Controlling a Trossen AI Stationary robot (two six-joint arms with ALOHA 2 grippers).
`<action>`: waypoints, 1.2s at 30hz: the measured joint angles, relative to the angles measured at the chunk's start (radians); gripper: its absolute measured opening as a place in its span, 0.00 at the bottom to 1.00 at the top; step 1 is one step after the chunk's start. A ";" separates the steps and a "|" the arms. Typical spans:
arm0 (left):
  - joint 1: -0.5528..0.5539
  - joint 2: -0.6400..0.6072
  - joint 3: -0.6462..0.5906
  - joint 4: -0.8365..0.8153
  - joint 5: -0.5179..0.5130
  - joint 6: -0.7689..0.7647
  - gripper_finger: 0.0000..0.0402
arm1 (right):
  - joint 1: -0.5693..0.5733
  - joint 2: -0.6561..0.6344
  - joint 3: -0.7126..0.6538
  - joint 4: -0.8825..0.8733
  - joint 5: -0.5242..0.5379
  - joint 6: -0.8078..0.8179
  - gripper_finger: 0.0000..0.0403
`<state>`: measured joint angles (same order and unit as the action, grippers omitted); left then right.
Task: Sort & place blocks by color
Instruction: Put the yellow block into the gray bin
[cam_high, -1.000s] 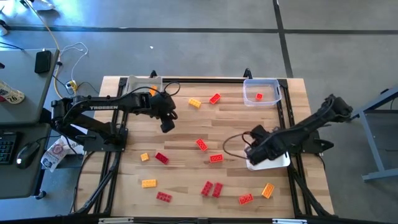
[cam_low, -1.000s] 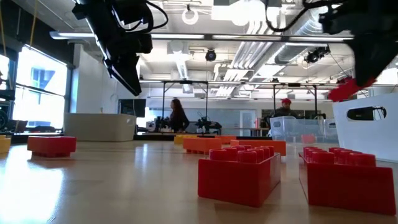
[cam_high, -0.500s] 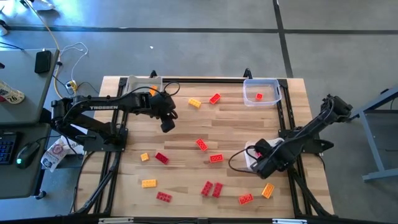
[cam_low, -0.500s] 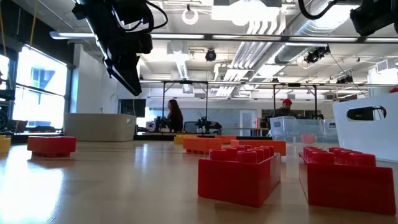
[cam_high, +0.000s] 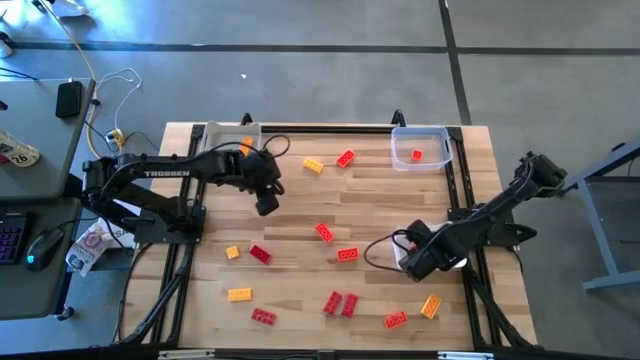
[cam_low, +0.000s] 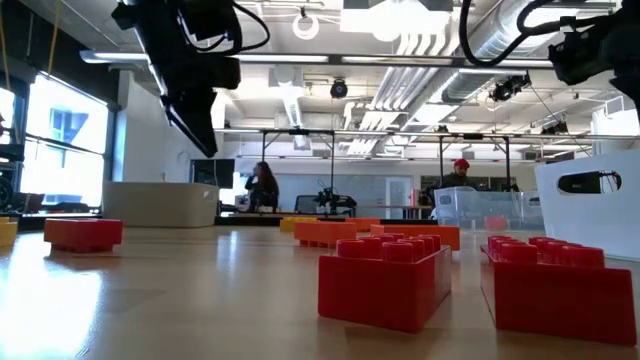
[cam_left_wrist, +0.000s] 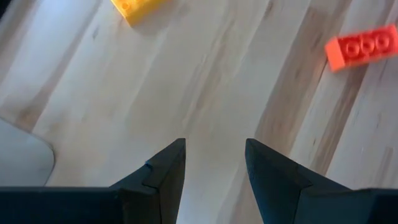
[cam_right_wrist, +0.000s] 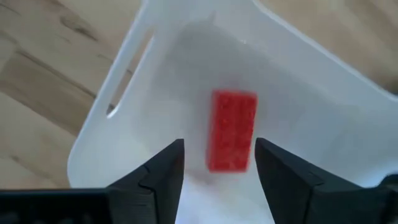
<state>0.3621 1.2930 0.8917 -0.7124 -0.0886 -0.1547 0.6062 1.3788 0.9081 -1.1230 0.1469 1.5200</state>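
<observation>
High view: the right gripper (cam_high: 418, 262) sits at the right centre of the frame, over a white tray (cam_high: 452, 262) of which only an edge shows past the arm. Right wrist view shows its fingers (cam_right_wrist: 163, 171) spread apart and empty above that tray (cam_right_wrist: 118, 93), with one red block (cam_right_wrist: 231, 129) lying flat on the tray floor between them. The left gripper (cam_high: 266, 200) hangs left of centre over bare wood of the table (cam_high: 300, 225); in the left wrist view its fingers (cam_left_wrist: 166, 174) are also parted and hold nothing, with a yellow block (cam_left_wrist: 134, 7) and an orange-red block (cam_left_wrist: 362, 46) lying well apart on the wood beyond.

Loose blocks are scattered across the tabletop in the high view: a yellow one (cam_high: 313, 166) and a red one (cam_high: 346, 158) toward the upper middle, a red pair (cam_high: 341, 304) side by side with a gap between them at lower centre, and a yellow one (cam_high: 431, 306) just below the right gripper. A clear tray (cam_high: 420, 134) at the upper right holds one red block (cam_high: 417, 155). Another tray (cam_high: 222, 135) at the upper left, partly behind the left arm, holds a yellow-orange block (cam_high: 245, 147).

Low view puts large red blocks (cam_low: 384, 280) in the foreground and people (cam_low: 262, 186) seated far off in the room.
</observation>
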 joint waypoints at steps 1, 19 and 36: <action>-0.006 0.000 0.000 -0.015 0.001 0.000 0.38 | -0.005 0.000 0.003 -0.006 0.006 -0.002 0.46; -0.228 0.000 0.000 -0.234 0.130 -0.029 0.38 | -0.053 0.000 0.202 -0.201 0.385 -0.161 0.47; -0.522 0.000 0.000 -0.393 0.107 -0.501 0.38 | -0.287 0.000 0.243 -0.154 0.498 -0.530 0.47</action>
<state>-0.1603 1.2930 0.8913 -1.1050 0.0189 -0.6556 0.3189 1.3788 1.1511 -1.2769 0.6452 0.9905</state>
